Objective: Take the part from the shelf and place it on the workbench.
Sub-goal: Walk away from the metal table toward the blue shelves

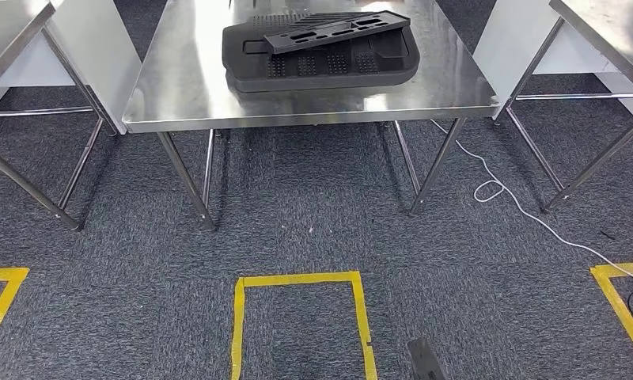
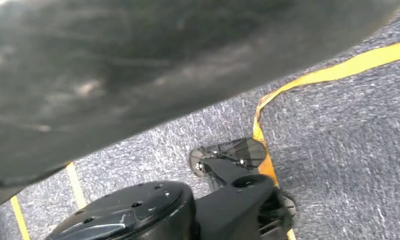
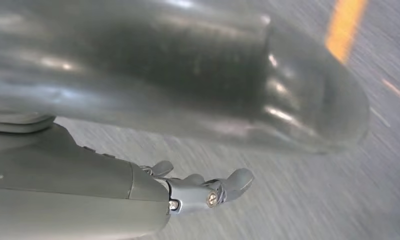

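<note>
A wide black foam part (image 1: 321, 63) lies on the steel workbench (image 1: 187, 87) ahead of me, with a shorter, narrower black part (image 1: 337, 32) lying aslant on top of it. My right hand (image 3: 203, 192) hangs over the grey carpet with its fingers stretched out and nothing in them; its thick thumb (image 3: 188, 75) is a blur close to the camera. In the left wrist view my left hand (image 2: 138, 70) is a dark grey blur close to the lens, so how its fingers lie is hidden. Both hands are low and well short of the workbench.
More steel tables stand at the left (image 1: 13, 39) and right (image 1: 606, 32) of the workbench. A white cable (image 1: 519, 206) trails over the carpet by the right table's legs. Yellow tape squares (image 1: 297, 279) mark the floor between me and the workbench.
</note>
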`<state>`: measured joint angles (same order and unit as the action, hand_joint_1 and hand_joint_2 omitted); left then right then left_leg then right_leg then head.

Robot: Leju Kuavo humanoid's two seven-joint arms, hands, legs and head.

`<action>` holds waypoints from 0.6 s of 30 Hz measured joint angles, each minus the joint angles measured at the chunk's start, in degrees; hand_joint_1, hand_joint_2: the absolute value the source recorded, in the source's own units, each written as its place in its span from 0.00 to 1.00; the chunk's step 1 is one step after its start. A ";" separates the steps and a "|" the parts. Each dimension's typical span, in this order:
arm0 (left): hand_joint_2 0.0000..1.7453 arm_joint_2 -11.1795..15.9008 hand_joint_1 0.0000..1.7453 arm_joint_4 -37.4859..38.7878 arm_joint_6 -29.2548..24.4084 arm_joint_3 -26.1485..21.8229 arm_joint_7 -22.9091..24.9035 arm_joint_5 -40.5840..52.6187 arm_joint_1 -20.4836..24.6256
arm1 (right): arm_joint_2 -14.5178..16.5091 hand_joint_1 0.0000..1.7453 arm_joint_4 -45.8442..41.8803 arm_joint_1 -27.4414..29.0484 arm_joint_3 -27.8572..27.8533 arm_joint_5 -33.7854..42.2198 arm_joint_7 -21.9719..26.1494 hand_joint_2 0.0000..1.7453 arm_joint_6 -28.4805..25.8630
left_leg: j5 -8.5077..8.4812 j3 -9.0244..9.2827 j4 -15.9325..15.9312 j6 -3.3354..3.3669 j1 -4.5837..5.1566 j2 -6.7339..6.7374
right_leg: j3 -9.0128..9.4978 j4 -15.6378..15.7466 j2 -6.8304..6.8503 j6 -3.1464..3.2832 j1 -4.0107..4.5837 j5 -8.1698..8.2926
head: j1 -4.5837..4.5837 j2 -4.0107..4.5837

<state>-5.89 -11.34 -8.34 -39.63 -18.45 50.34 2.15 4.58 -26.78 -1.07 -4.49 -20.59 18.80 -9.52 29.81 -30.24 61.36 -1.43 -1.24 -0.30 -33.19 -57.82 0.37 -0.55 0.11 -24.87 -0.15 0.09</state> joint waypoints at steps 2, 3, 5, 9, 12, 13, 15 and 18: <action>0.00 0.25 0.00 0.00 0.44 -0.11 0.43 0.55 0.04 | 0.30 0.00 4.28 -0.44 0.86 -1.97 -4.02 0.00 1.57 | 0.18 0.66 -1.77 0.69 0.41 -0.18 | -0.58 -0.31 0.09 -0.78 0.12 0.52 | -0.03 0.00; 0.00 0.34 0.00 0.01 0.49 -0.17 0.55 0.80 0.01 | 0.48 0.00 6.09 -0.37 1.37 -2.77 -6.26 0.00 1.81 | -0.15 0.30 -1.91 1.22 0.49 -0.20 | -0.79 -0.29 0.12 -1.23 0.11 0.79 | -0.01 0.00; 0.00 0.50 0.00 0.00 0.41 -0.35 0.65 1.13 0.03 | 0.96 0.00 9.02 0.01 2.14 -3.41 -10.58 0.00 2.45 | -1.13 -0.61 -2.30 2.51 0.46 -0.09 | -1.95 -1.41 0.03 -1.69 -0.11 -0.19 | -0.05 0.00; 0.00 0.56 0.00 -0.04 -0.25 -0.61 0.62 1.80 0.17 | 1.60 0.00 12.52 0.33 2.30 -1.62 -18.75 0.00 3.32 | -3.38 -3.49 -2.45 3.55 0.36 0.27 | -6.83 -13.82 -0.15 -1.23 -0.51 -7.64 | -0.26 0.00; 0.00 0.36 0.00 -0.03 -0.61 -0.63 0.62 2.05 0.16 | 1.57 0.00 13.92 0.39 2.24 -1.21 -21.32 0.00 3.31 | -5.00 -5.65 -2.43 3.22 0.25 0.44 | -4.18 -13.63 -0.15 -2.62 -0.88 -7.25 | -0.27 0.00; 0.00 0.27 0.00 -0.03 -0.68 -0.63 0.62 2.07 0.17 | 1.53 0.00 14.16 0.33 2.24 -1.20 -21.49 0.00 3.31 | -5.56 -6.27 -2.42 2.98 0.17 0.44 | -1.19 -9.65 -0.15 -3.10 -0.98 -6.19 | -0.28 0.00; 0.00 0.12 0.00 -0.04 -0.80 -0.63 0.61 2.10 0.19 | 1.48 0.00 14.45 0.07 2.24 -1.21 -21.67 0.00 3.30 | -6.63 -7.13 -2.47 2.29 0.15 0.44 | 4.76 -1.17 -0.27 -3.12 -0.85 -5.26 | -0.24 0.00; 0.00 -0.10 0.00 -0.06 -1.27 -0.63 0.36 2.41 0.21 | 1.37 0.00 14.92 -0.02 2.20 -1.14 -22.00 0.00 3.14 | -8.14 -7.24 -2.96 1.02 0.10 0.41 | 6.09 1.96 -0.55 -2.00 -0.35 -4.86 | -0.21 0.00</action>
<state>-5.98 -11.40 -9.61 -40.26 -18.10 52.75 2.36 5.96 -11.86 -1.09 -2.29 -21.73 -3.19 -6.37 21.66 -37.47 58.40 -0.41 -1.13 0.11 -27.10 -55.86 -0.18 -2.55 -0.24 -29.73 -0.36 0.09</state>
